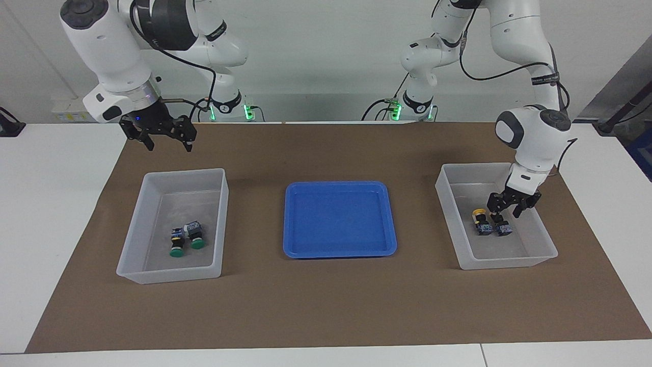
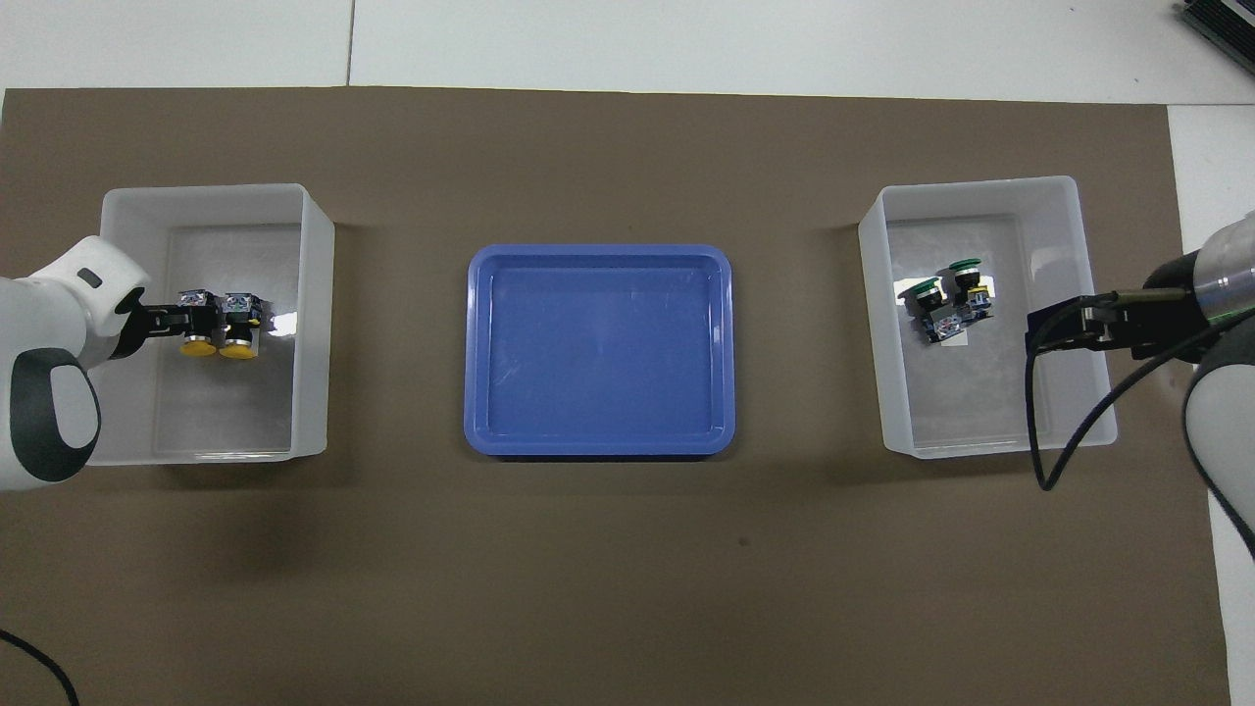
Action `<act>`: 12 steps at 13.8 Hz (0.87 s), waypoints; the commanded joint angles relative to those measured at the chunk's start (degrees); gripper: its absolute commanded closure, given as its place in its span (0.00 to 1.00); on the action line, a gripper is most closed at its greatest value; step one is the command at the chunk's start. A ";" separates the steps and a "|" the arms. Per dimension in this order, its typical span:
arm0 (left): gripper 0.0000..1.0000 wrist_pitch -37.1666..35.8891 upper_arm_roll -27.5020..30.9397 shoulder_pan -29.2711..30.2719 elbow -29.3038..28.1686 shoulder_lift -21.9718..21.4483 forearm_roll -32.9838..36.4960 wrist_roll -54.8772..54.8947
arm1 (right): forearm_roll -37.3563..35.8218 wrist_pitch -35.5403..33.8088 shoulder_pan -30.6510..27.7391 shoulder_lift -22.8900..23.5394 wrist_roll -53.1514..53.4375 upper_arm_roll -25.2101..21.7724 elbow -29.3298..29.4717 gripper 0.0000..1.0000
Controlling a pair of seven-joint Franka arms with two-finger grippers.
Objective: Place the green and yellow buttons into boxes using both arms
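Two yellow buttons (image 1: 482, 224) (image 2: 236, 331) lie side by side on the floor of the box (image 1: 509, 262) (image 2: 314, 324) at the left arm's end. My left gripper (image 1: 508, 211) (image 2: 181, 320) is open just above the one nearer that end of the table (image 1: 504, 229) (image 2: 199, 333), not holding it. Two green buttons (image 1: 186, 240) (image 2: 946, 294) lie together in the other box (image 1: 168, 275) (image 2: 1098, 431). My right gripper (image 1: 169, 148) (image 2: 1054, 331) is open and empty, raised over the edge of that box nearer the robots.
A shallow blue tray (image 1: 338, 219) (image 2: 598, 348) sits between the two boxes on the brown mat (image 1: 326, 306). A black cable (image 2: 1039, 431) hangs from the right arm over the green buttons' box.
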 commanded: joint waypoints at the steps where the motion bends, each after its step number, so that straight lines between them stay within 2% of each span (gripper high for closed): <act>1: 0.11 -4.45 0.11 -0.96 2.42 -1.62 0.11 0.72 | 1.47 0.03 -0.45 -0.26 -2.03 0.09 0.16 0.00; 6: 0.11 -25.18 -0.32 -4.73 11.82 -6.89 0.19 -2.61 | 1.47 0.47 -0.80 -0.08 -2.47 0.09 0.42 0.00; 8: 0.11 -33.09 -0.33 -7.37 15.60 -9.08 0.63 -5.86 | 1.55 3.11 -0.80 0.01 -1.77 0.09 0.33 0.00; 12: 0.10 -42.96 -0.50 -8.96 17.20 -15.93 0.72 -6.31 | 1.47 3.11 -0.19 0.01 4.56 0.18 0.33 0.00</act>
